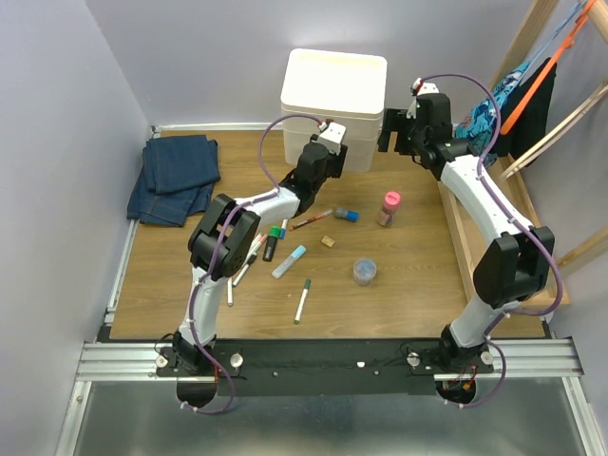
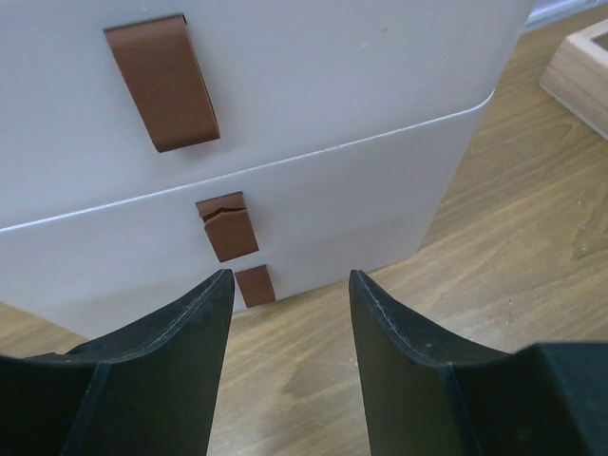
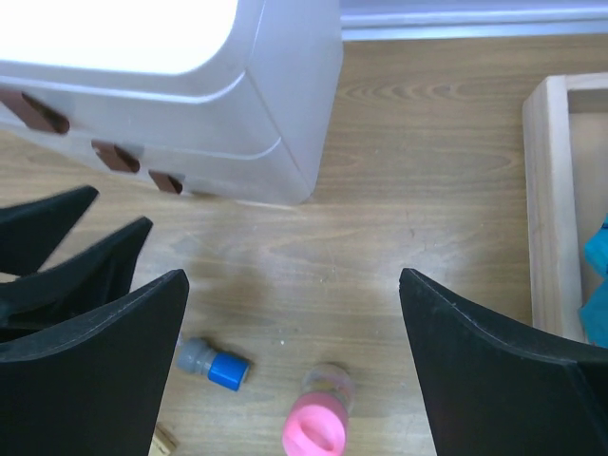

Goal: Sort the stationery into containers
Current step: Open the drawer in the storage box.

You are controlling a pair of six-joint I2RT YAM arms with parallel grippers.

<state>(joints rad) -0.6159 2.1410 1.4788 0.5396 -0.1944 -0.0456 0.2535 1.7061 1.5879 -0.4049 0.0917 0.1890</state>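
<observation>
Parted black fingers (image 2: 171,370) low before the cream drawer cabinet (image 2: 313,114), brown handles (image 2: 161,81) in line.

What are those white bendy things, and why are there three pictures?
They are two robot arms bolted to a wooden table. One picture looks down from above; the other two come from little cameras on each wrist, so the black shapes are each arm's own tool. The left tool points at a brown handle on the cream drawer cabinet. The right tool hangs wide open above a pink-capped bottle. Pens and a small clear jar lie on the table. Neither tool holds anything.
</observation>
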